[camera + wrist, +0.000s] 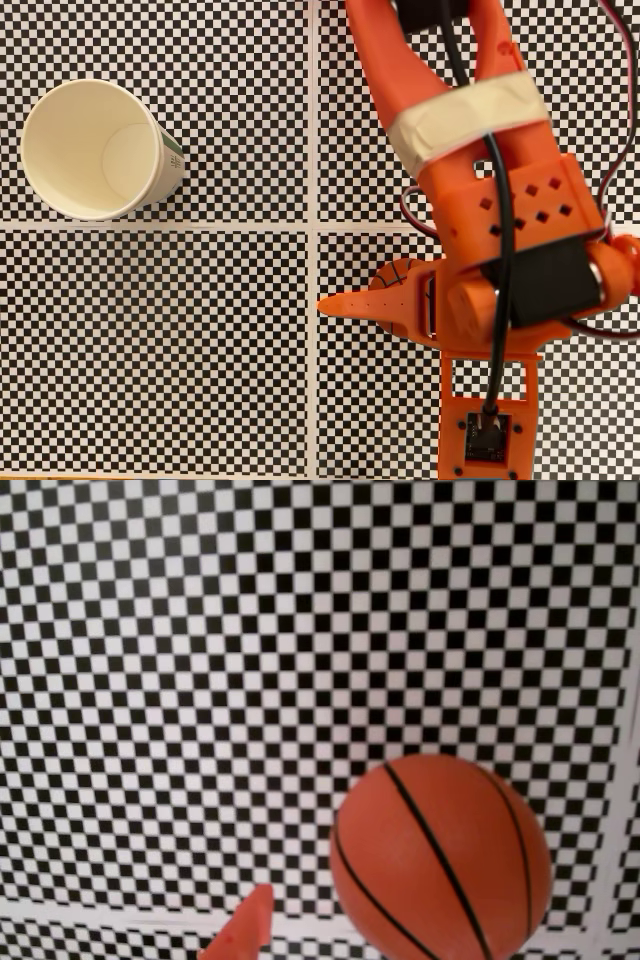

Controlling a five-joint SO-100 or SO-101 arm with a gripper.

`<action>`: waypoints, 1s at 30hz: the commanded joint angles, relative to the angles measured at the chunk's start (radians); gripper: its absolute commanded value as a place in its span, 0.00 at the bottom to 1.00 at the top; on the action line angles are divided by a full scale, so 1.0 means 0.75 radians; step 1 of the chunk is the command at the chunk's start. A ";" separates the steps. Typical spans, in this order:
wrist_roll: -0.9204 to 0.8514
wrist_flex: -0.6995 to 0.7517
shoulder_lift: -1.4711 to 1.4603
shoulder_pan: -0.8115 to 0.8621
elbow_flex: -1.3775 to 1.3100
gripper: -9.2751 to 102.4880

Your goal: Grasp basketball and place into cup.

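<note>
Basketball (440, 858) sits on the checkered surface (200, 340) beside one claw (385, 300) finger, not gripped, claw's opening unclear, while the cup (95, 150) waits well apart.

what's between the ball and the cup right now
Nothing. In the fixed view the stretch from the ball left and up to the cup is bare checkered mat, crossed by its white lines.
</note>
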 commanded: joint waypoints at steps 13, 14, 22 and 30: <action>0.014 0.020 -0.055 0.010 -0.063 0.75; 0.016 0.020 -0.059 0.014 -0.063 0.75; 0.010 0.020 -0.139 0.037 -0.108 0.75; 0.012 0.020 -0.239 0.047 -0.235 0.73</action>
